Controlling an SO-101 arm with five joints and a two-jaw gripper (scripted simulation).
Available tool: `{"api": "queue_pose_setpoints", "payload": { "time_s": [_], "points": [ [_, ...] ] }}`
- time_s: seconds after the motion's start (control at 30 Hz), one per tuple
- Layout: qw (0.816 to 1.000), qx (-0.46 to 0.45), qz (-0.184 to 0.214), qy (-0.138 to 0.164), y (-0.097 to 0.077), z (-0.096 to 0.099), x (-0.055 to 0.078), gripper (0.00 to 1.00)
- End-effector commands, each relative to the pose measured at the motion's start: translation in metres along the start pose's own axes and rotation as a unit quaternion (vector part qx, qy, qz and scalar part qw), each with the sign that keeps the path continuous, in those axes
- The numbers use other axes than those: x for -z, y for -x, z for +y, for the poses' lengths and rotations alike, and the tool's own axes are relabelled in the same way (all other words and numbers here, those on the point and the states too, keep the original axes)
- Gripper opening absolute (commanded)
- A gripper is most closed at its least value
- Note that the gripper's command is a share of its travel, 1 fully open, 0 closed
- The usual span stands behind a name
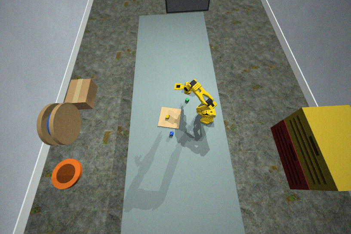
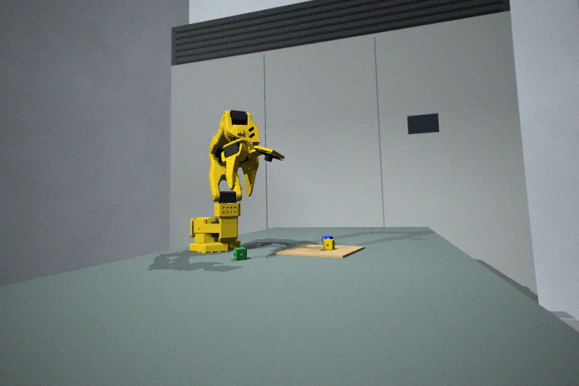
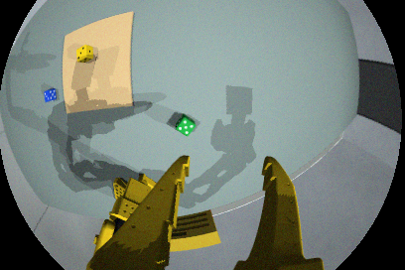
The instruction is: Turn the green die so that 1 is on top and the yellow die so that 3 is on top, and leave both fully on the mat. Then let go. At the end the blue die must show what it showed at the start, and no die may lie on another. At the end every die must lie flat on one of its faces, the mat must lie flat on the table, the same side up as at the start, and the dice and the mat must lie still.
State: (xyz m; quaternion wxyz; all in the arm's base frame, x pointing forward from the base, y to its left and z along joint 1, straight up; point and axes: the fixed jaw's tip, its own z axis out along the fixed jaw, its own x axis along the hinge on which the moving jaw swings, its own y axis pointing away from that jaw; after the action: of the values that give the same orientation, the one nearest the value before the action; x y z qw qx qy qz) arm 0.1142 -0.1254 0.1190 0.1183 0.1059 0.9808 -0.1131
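The green die [image 1: 187, 100] [image 2: 240, 254] [image 3: 186, 125] lies on the table off the mat; five pips show on its upper face in the wrist view, and one on its side in the exterior view. The yellow die [image 1: 167, 116] [image 2: 328, 245] [image 3: 84, 54] lies on the tan mat [image 1: 162, 123] [image 2: 343, 254] [image 3: 121, 28]; one pip shows on its side in the exterior view, its top count is unclear. The blue die [image 1: 171, 133] [image 2: 326, 237] [image 3: 50, 95] lies off the mat, beyond its edge. My gripper [image 2: 240, 191] [image 3: 227, 159] is open and empty, high above the table near the green die.
The arm's base [image 1: 206, 118] [image 2: 208, 246] stands on the table [image 1: 170, 41] [image 2: 280, 316] to the right of the mat in the top view. Arm shadows fall across the table and part of the mat. Boxes and an orange ring stand on the floor beyond the table.
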Motion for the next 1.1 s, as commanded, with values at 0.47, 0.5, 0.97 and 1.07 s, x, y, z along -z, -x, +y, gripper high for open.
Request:
{"api": "queue_pose_setpoints", "payload": {
  "time_s": [0.47,0.5,0.97,1.07],
  "points": [
    [0.964,-0.262,0.038,0.019,0.0133,-0.0020,-0.0024,0.28],
    [0.961,-0.273,0.040,0.020,0.0137,-0.0021,-0.0028,0.28],
    [0.938,-0.340,0.056,0.022,0.0157,-0.0025,-0.0055,0.28],
    [0.937,-0.343,0.057,0.022,0.0158,-0.0025,-0.0056,0.28]
  ]
}}
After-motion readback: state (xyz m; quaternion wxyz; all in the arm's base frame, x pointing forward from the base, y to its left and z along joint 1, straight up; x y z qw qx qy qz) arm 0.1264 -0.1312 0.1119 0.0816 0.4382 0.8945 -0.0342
